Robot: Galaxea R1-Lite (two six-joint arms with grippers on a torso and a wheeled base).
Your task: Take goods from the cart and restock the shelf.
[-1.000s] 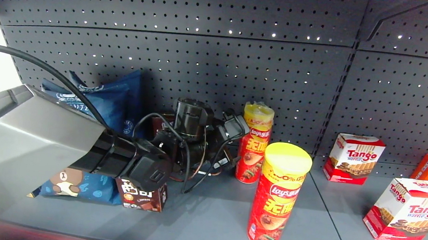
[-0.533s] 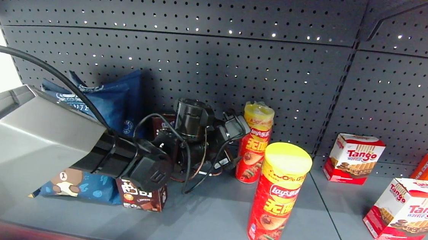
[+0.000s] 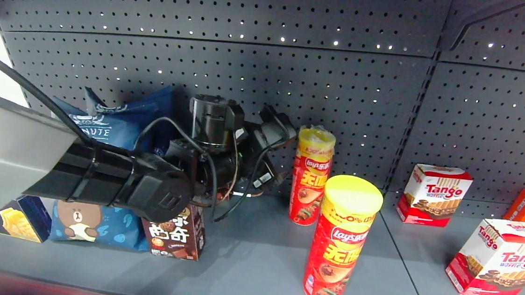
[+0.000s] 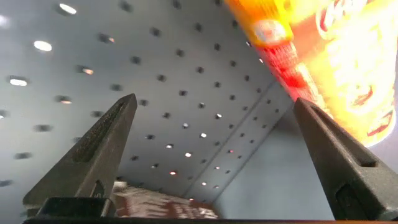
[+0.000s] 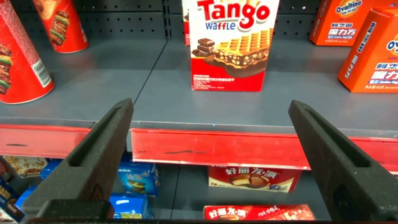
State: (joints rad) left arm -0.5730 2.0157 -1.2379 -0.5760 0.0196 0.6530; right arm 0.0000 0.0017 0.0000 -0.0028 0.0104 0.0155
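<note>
Red rear chip can [image 3: 311, 179] stands upright just right of left end effector [image 4: 214, 102] at the shelf [image 3: 257, 269] back; spread wide, empty. Right end effector [image 5: 211, 106] same, farther out.

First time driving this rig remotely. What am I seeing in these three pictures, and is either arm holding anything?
This is a two-armed robot facing a shelf. The wide picture comes from its head camera; the dark arm on the left is its left arm. The other two come from wrist cameras, each looking out between that arm's two fingers. The left gripper is open and empty, near the pegboard beside the far chip can. The right gripper is open and empty, in front of the shelf edge, facing a wafer box. The shelf also holds a nearer chip can, blue bags and a brown box.
</note>
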